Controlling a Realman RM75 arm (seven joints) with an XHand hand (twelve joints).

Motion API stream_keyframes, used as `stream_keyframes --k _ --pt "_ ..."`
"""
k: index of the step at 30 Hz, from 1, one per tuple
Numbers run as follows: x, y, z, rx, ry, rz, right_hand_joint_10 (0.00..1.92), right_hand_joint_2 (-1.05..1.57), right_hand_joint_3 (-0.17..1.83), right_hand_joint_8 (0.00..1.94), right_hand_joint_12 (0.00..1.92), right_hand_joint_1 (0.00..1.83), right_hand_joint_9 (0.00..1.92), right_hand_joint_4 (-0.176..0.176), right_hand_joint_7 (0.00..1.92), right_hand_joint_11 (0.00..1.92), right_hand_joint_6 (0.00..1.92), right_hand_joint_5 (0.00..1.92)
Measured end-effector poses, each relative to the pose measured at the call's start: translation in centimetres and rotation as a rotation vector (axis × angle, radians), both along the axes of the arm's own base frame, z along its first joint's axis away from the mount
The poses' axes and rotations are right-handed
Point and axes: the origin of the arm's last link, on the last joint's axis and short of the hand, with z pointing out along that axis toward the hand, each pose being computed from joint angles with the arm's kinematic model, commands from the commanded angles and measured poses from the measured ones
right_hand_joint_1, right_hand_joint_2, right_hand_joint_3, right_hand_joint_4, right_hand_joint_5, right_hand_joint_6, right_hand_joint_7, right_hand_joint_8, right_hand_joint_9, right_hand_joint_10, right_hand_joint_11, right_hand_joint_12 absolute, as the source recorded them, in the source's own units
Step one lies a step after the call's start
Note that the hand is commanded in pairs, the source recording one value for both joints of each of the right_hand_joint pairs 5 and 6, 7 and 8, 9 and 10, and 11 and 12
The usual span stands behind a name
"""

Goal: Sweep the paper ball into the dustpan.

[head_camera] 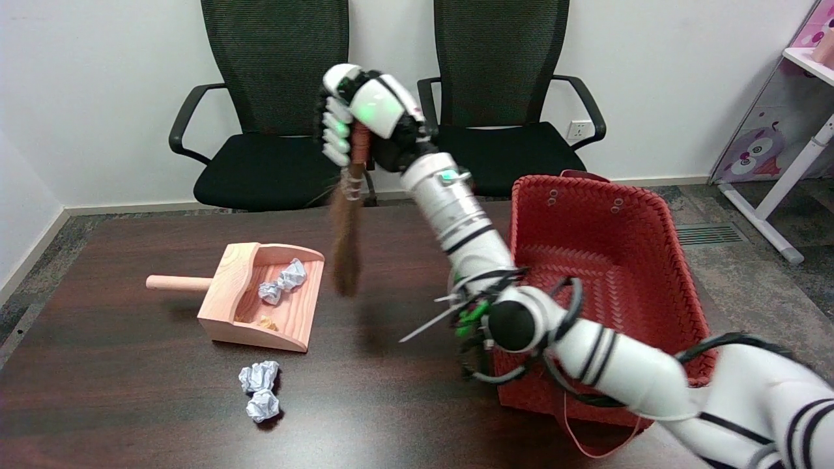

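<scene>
A wooden dustpan [247, 306] lies left of centre on the dark table, its handle pointing left and its open mouth facing right. Inside it sits one crumpled paper ball [282, 281]. A second paper ball [260, 389] lies on the table just in front of the dustpan, outside it. My right hand [365, 111] is raised high above the table and grips the handle of a small brown brush [345, 241]. The bristles hang down in the air, just right of the dustpan's mouth, not touching the table.
A red woven basket [606, 273] stands on the table at the right, behind my right arm. Two black office chairs [273, 143] stand behind the table's far edge. A white desk is at the far right.
</scene>
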Motion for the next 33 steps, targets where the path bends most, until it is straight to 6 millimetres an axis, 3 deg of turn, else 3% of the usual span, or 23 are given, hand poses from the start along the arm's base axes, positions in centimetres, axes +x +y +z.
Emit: stream_keyframes --k 7,15,26,33 --pt "1.5 1.9 4.0 -0.088 0.119 0.076 1.92 1.57 1.83 1.92 1.92 0.8 1.92 0.01 1.92 1.92 1.92 1.92" --pt "3.5 2.5 7.6 -0.172 0.128 0.106 1.92 1.57 1.83 1.92 1.92 0.81 1.92 0.01 1.92 1.92 1.92 1.92" --pt "7.1 0.6 11.1 -0.213 0.065 0.089 1.92 1.54 1.83 1.92 1.92 0.79 1.92 0.021 1.92 1.92 1.92 1.92" --pt "8.0 -1.0 12.3 -0.197 0.003 0.022 1.92 1.49 1.83 1.92 1.92 0.8 1.92 0.019 1.92 1.92 1.92 1.92"
